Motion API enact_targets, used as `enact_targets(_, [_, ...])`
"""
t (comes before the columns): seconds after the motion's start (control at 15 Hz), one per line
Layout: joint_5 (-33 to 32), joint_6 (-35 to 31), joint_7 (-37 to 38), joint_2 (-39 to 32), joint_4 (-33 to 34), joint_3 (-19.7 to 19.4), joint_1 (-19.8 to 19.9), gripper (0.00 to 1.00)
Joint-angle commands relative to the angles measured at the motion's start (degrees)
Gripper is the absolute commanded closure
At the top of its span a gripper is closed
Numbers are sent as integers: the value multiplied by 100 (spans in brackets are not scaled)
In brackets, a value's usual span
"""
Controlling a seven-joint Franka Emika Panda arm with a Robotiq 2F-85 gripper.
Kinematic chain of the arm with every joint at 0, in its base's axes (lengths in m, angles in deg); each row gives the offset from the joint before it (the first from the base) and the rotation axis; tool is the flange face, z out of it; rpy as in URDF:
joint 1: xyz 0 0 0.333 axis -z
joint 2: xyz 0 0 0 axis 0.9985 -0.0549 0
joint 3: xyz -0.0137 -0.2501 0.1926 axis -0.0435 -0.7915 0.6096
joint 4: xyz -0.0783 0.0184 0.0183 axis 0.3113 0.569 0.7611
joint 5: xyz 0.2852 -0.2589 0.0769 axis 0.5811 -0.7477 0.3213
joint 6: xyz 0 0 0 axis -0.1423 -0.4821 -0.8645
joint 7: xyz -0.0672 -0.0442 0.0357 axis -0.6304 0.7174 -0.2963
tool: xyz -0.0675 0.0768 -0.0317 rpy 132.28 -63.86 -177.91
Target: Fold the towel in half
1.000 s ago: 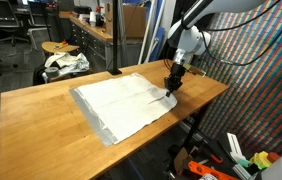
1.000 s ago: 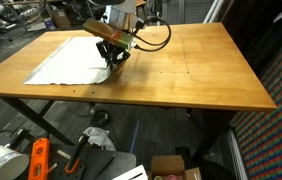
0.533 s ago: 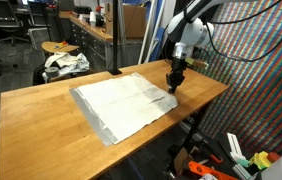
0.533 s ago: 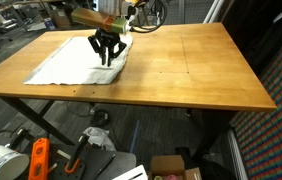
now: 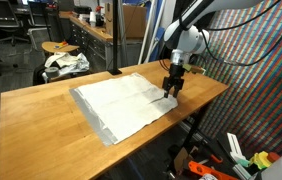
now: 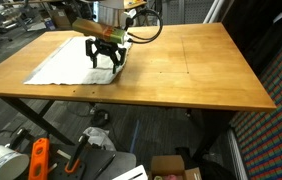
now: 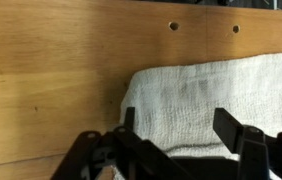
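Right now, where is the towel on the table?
The towel lies spread flat on the wooden table, toward its right end in an exterior view; in the wrist view one corner sits just under the open fingers.

A white towel [image 5: 121, 105] with a grey border lies spread flat on the wooden table [image 5: 41, 112].

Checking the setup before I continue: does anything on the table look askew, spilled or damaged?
Nothing stands out: the towel lies flat on the wooden table, nothing is spilled, and the open gripper hangs over its edge.
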Motion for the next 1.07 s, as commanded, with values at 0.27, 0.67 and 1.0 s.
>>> enact_targets(0.27, [-59,-312,-5,-234,29,-17,43,0])
enact_targets(0.67, [-386,-67,8,-313,58,-54,48,47])
enact_targets(1.0, [-562,324,-31,-372,159,-57,66,86])
